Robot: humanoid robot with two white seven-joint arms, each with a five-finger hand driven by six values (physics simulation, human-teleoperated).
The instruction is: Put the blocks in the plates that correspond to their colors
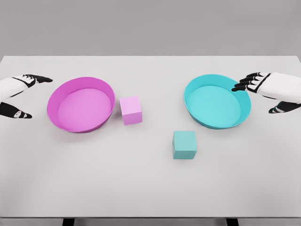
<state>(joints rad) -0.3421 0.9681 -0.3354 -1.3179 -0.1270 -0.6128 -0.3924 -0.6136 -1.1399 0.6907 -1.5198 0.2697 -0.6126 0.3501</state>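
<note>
Head view, single frame. Left hand (pixel 21 96), white with black fingers, sits at the left edge of the flat light-grey desk (pixel 141 188); fingers spread and relaxed, thumb apart below them, nothing held. Just off its fingertips, toward the middle of the desk, stands the round shallow magenta plate (pixel 59 96) with raised rim, interior bare. On the far side of that plate from the left hand, the pale pink cube-shaped block (pixel 130 110) rests on the desk, just beside the plate's rim; cannot tell whether the two touch. Right hand (pixel 263 92), same white shell and black fingers, comes in at the right edge; fingers extended and loose, thumb hanging separately below, nothing held. Its fingertips overlap the near-side rim of the round shallow teal plate (pixel 195 106) in this view; contact with the rim cannot be told from the picture. Teal plate interior bare. The teal cube-shaped block (pixel 184 144) sits on the desk beyond the teal plate from the right hand and nearer the robot, clear of the rim, well apart from both hands. The two blocks are apart from each other, pink one nearer the left hand, teal one nearer the right. Both blocks upright, flat on the desk, outside the plates.
</note>
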